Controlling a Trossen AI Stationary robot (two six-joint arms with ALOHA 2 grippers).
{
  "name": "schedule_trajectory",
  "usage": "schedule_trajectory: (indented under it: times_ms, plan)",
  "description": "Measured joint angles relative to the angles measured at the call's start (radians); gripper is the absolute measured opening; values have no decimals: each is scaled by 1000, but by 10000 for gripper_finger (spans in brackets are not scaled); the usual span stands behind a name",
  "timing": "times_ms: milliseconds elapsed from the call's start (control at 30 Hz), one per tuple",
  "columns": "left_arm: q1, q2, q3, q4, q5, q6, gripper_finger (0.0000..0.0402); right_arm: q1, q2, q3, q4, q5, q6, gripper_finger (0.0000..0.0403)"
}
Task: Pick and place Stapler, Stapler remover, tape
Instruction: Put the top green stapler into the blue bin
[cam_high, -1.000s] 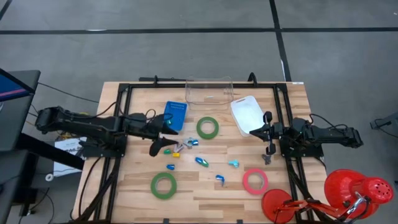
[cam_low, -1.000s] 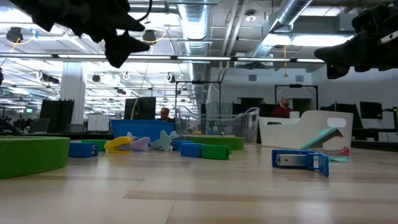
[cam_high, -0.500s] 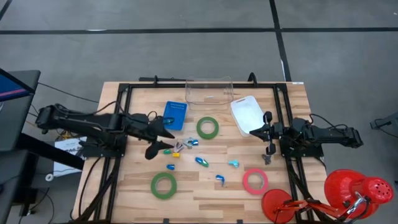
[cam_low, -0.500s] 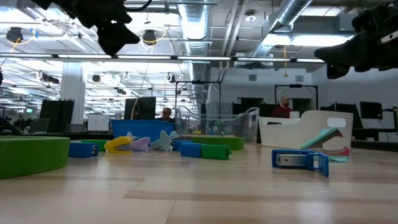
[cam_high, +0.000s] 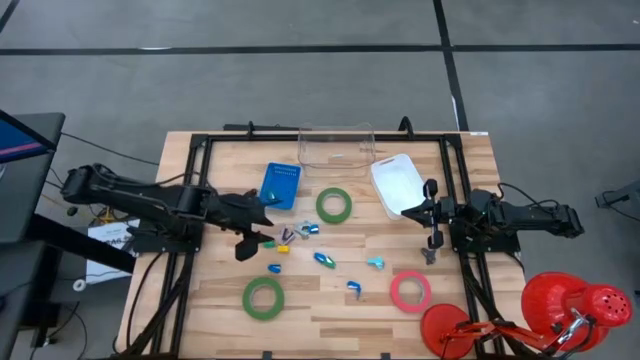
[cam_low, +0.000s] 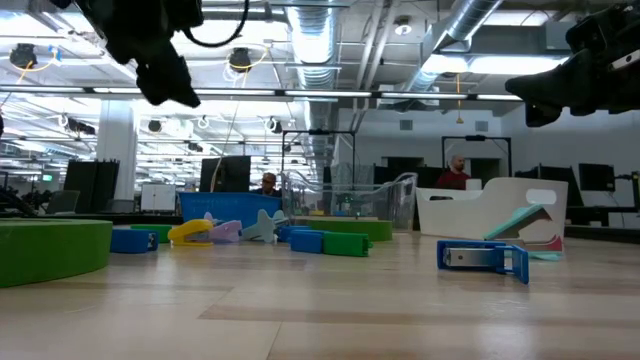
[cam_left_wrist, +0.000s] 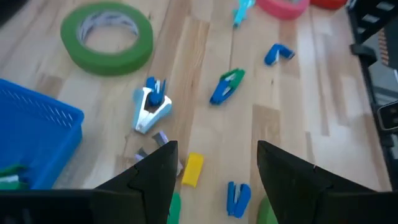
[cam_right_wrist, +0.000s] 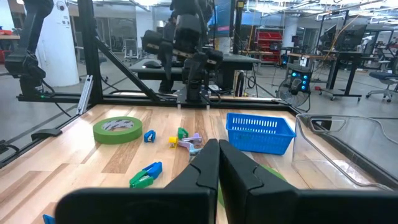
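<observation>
Nearby, left gripper (cam_high: 262, 238) apart above small staplers (cam_left_wrist: 229, 84), blue basket (cam_high: 281, 184) beside, right gripper (cam_high: 431, 215) together.

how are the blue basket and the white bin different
The blue basket has slotted, mesh-like walls; the white bin has solid walls. The blue basket sits nearer the left arm, the white bin nearer the right arm. The white bin looks larger from above. Both are open-topped containers standing on the wooden table, just in front of the clear bin.
</observation>
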Motion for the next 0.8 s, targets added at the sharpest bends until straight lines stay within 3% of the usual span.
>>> schedule_trajectory:
  times_ms: [533,800]
  plan:
    - [0,198,-2,-1,0,-6,209,0,0,0,0,0,0,1]
    - [5,274,-2,-60,-2,-133,209,0,0,0,0,0,0,1]
